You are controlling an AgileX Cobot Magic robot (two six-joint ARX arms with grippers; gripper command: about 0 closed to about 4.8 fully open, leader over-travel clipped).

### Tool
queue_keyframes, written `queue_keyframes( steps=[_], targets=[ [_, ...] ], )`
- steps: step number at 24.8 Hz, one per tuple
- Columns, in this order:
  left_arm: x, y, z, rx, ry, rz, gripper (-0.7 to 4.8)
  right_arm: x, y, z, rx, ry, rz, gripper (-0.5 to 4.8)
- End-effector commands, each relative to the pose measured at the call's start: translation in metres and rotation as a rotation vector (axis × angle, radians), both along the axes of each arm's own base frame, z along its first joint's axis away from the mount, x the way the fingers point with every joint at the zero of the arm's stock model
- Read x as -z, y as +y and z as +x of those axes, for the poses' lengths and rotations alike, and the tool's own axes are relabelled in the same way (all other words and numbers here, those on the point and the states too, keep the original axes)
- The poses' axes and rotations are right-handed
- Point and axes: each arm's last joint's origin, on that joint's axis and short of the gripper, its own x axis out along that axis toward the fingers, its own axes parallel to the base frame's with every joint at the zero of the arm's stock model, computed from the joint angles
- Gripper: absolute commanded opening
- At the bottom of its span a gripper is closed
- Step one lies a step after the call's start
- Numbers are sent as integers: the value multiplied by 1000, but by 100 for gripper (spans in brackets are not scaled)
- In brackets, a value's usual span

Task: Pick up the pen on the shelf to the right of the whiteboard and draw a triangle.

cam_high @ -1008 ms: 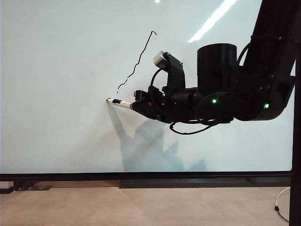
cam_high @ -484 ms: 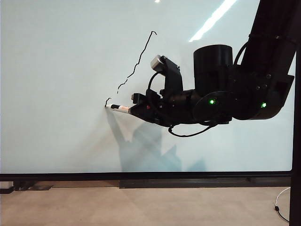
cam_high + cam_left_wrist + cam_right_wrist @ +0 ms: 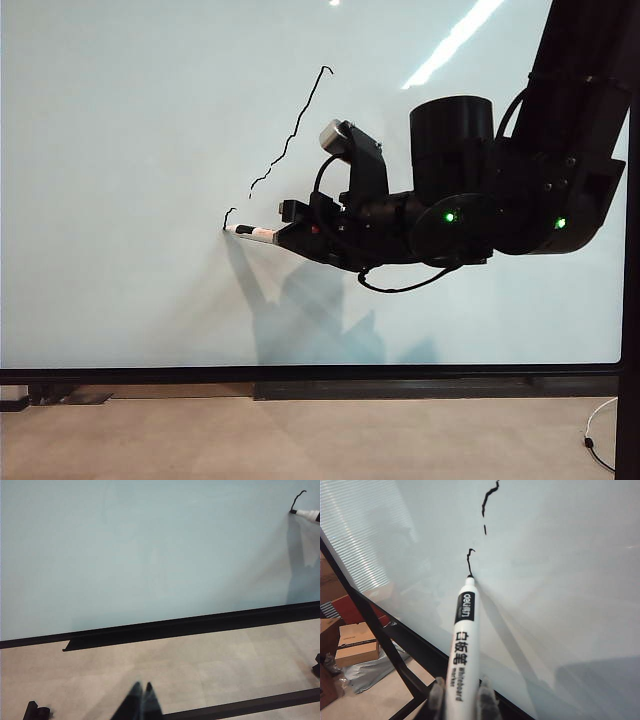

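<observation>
My right gripper (image 3: 285, 235) (image 3: 460, 692) is shut on the pen (image 3: 255, 233) (image 3: 464, 640), a white marker whose black tip touches the whiteboard (image 3: 120, 150) (image 3: 560, 580). Of the triangle, only a wobbly black line (image 3: 295, 125) shows, slanting down to the left, with a gap and a short hooked stroke (image 3: 228, 213) (image 3: 469, 562) ending at the pen tip. The left wrist view shows the pen tip (image 3: 306, 513) far off at the board (image 3: 150, 555). My left gripper (image 3: 141, 686) hangs shut and empty over the floor. The shelf is out of view.
The board's black lower frame (image 3: 300, 375) runs just above the beige floor (image 3: 300, 440). A black post (image 3: 630, 400) and a thin cable (image 3: 595, 440) are at the right. Cardboard boxes (image 3: 355, 642) lie beyond the board's edge. A dark bar (image 3: 240, 710) crosses the floor.
The right gripper shifted the pen slightly down and left along the board, leaving a short hooked stroke below the gap. The left gripper has not moved.
</observation>
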Motion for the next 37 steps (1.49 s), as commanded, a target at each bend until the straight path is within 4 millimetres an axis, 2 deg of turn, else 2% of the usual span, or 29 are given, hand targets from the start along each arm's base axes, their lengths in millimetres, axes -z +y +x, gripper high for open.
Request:
queue_keyframes(
  steps=[1, 21, 37],
  targets=[
    [-1, 0, 0, 4, -1, 0, -5, -3, 2, 0, 6, -8, 10, -6],
    [-1, 0, 0, 4, -1, 0, -5, 0, -3, -4, 90, -21, 11, -6],
    [-1, 0, 0, 4, -1, 0, -5, -1, -15, 3, 103, -25, 19, -6]
  ],
)
